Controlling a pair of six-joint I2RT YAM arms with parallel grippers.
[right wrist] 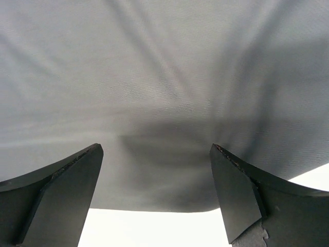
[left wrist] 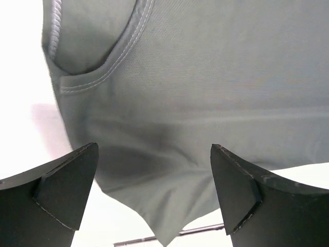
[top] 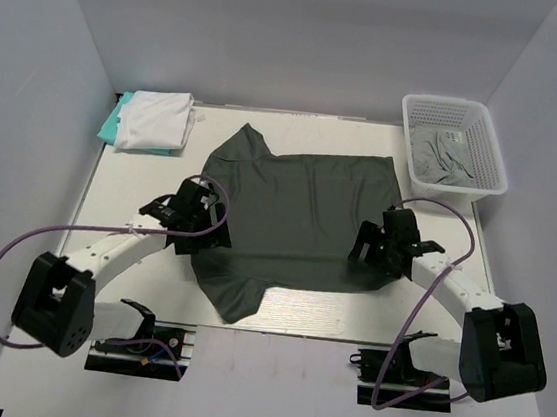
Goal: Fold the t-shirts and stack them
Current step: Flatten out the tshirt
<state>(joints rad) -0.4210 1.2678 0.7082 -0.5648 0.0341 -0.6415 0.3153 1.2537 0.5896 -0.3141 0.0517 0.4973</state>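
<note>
A dark charcoal-grey t-shirt [top: 298, 216] lies spread flat in the middle of the table, one sleeve pointing to the near edge. My left gripper [top: 206, 228] is open over the shirt's left edge; the left wrist view shows the cloth [left wrist: 195, 92] and a seam between the spread fingers. My right gripper [top: 367, 247] is open over the shirt's right near edge; its view shows the cloth [right wrist: 164, 87] with the hem between the fingers. A folded white t-shirt [top: 156, 119] lies on a teal one [top: 110, 124] at the back left. A lighter grey t-shirt [top: 444, 155] lies in the basket.
A white plastic lattice basket [top: 487, 142] stands at the back right. White walls close in the table on the left, right and back. Purple cables loop beside both arms.
</note>
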